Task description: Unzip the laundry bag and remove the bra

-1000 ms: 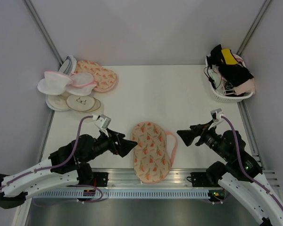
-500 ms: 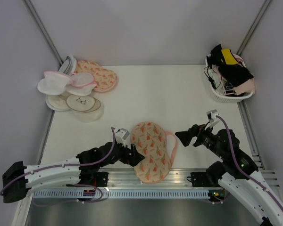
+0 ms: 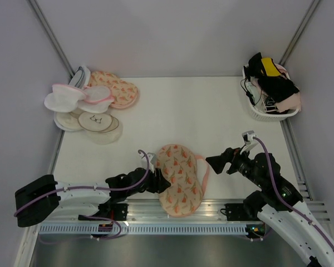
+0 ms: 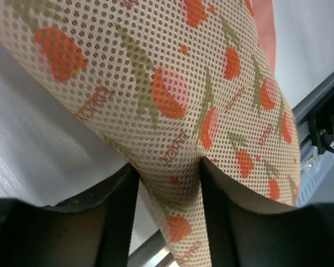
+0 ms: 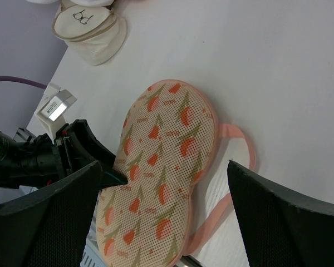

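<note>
I am pinching the left rim of the laundry bag (image 3: 181, 177), which is lying at the table's (image 3: 211, 111) near edge, with my left gripper (image 4: 168, 164). My right gripper (image 3: 209, 161) is hovering beside it, fingers apart. Next I judge I must find the zipper pull, which I cannot see. No bra is showing.

Two robot arms stand at the near edge of one table (image 3: 211, 111). Each ends in one gripper with two fingers: the left gripper (image 3: 157, 183) and the right gripper (image 3: 210, 161).

Two peach bags with orange print are in view: the laundry bag (image 3: 179, 178) near the middle, and a second printed bag (image 3: 119, 90) in the far-left pile. That pile also holds at least two cream round pouches (image 3: 97, 122) and at least three white pouches with pink trim (image 3: 61, 99); they overlap, so the exact numbers cannot be told.

One white basket (image 3: 259, 114) sits far right. It holds garments (image 3: 278, 86) in three colours, black, yellow and beige-pink; the number of pieces cannot be told.
</note>
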`<state>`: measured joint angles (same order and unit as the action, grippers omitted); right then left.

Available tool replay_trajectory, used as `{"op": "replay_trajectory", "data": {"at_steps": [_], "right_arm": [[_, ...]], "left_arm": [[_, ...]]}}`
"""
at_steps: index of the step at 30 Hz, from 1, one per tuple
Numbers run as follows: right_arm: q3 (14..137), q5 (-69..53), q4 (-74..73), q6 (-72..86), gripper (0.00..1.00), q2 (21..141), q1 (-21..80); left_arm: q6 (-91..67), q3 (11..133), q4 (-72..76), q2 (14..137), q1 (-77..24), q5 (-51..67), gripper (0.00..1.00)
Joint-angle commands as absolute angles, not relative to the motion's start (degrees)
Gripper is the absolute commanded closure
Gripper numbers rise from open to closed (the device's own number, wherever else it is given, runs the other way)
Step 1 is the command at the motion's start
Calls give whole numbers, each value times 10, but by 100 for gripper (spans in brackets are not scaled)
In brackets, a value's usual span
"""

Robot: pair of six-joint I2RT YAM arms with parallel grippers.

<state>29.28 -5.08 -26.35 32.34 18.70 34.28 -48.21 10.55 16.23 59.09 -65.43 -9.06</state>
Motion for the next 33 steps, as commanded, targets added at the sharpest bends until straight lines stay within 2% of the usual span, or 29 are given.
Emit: {"op": "replay_trajectory", "data": {"at_steps": [1, 2, 4, 7, 9, 15, 20, 23, 27, 30, 31, 33], "right_arm": [[283, -64, -243, 337, 2, 192, 345], [282, -65, -239, 337, 2, 194, 345], [280, -68, -235, 337, 2, 197, 345], [277, -69, -231, 339, 2, 202, 345], [278, -76, -229, 337, 2, 212, 345], [310, -46, -256, 300, 2, 283, 359], [341, 53, -252, 305, 2, 349, 437], [343, 127, -218, 322, 2, 391, 522], [346, 242, -175, 348, 3, 466, 648], [346, 265, -135, 354, 18, 528, 673], [345, 266, -114, 359, 28, 554, 673], [341, 260, -97, 366, 37, 578, 673]], "left_arm": [[-524, 105, 227, 614, -652, -105, 51], [-528, 103, 242, 624, -652, -107, 72], [-545, 96, 271, 629, -652, -107, 96], [-565, 74, 340, 625, -652, -118, 98], [-582, 79, 333, 603, -652, -141, 98], [-681, 228, 49, 581, -636, -315, 98], [-649, 315, 83, 663, -547, -237, 98], [-641, 336, 147, 727, -481, -140, 98], [-633, 363, 142, 739, -462, -109, 98], [-634, 359, 129, 716, -458, -105, 98], [-634, 357, 124, 709, -453, -106, 98], [-634, 352, 119, 691, -446, -101, 98]]}}
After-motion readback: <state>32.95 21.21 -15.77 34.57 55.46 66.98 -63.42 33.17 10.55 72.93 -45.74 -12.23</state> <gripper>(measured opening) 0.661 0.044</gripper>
